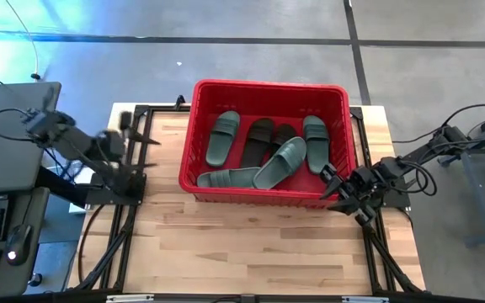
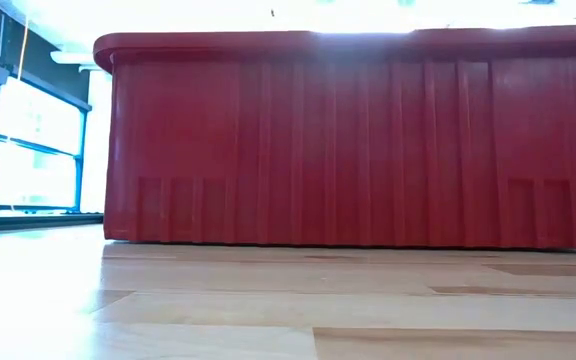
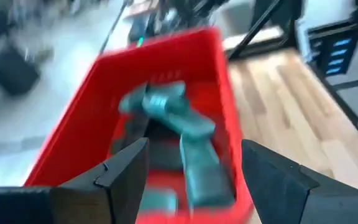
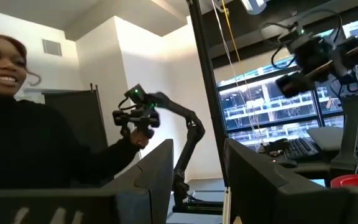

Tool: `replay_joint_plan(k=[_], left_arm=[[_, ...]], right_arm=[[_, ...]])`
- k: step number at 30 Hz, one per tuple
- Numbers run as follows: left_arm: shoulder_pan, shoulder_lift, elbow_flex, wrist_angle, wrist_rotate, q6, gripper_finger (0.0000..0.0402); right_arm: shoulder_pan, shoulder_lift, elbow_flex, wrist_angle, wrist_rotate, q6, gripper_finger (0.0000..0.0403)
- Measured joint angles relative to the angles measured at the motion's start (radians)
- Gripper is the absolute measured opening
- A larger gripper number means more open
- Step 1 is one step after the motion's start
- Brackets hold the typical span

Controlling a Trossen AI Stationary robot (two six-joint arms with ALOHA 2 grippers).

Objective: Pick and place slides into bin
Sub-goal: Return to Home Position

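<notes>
- Right gripper (image 1: 337,185), lower right of centre in the high view: fingers apart, nothing in them, just beside a corner of the big red rectangular plastic bin (image 1: 268,85), so it's the nearer arm.
- Left gripper (image 1: 137,139), mid-left: wide open, empty, farther off.
- Upper centre: all six rubbery open-toe slides (image 1: 280,162), four sage green and two black, lie inside the bin, mostly long axis up-frame.

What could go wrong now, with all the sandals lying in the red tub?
The right pincer hangs open close beside one corner of the tub; pulling away, it might clip the wall and shove the tub. One green sandal lies slanted on top of others; a knock could shift it, though probably only inside the tub. The left pincer, open at the left edge of the table, looks less of a worry.
</notes>
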Motion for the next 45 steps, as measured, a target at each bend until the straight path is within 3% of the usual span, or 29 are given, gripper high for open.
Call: replay_joint_plan(k=[4,12,18,23,30,39,45], left_arm=[[0.001,-0.125,-0.28,0.355,0.102,0.226,0.0239],[0.001,-0.406,-0.716,0.65,0.101,0.126,0.0239],[0.001,-0.527,-0.969,0.928,0.14,0.234,0.0239],[0.001,-0.582,-1.107,1.003,0.181,0.169,0.0239],[0.001,-0.607,-1.246,1.212,0.221,0.217,0.0239],[0.001,-0.606,-1.306,1.243,0.264,0.225,0.0239],[0.001,-0.606,-1.316,1.248,0.364,0.228,0.0239]], right_arm=[[0.0,0.001,0.0,-0.005,0.029,0.001,0.0134],[0.0,0.002,0.0,-0.004,0.045,0.0,0.0134],[0.0,0.001,0.0,-0.009,0.046,-0.053,0.0134],[0.0,0.002,0.0,-0.037,0.064,-0.077,0.0134],[0.0,0.002,0.0,-0.071,0.154,-0.077,0.0134],[0.0,0.002,0.0,-0.137,0.168,-0.069,0.0134],[0.0,0.002,0.0,-0.235,0.168,-0.069,0.0134]])
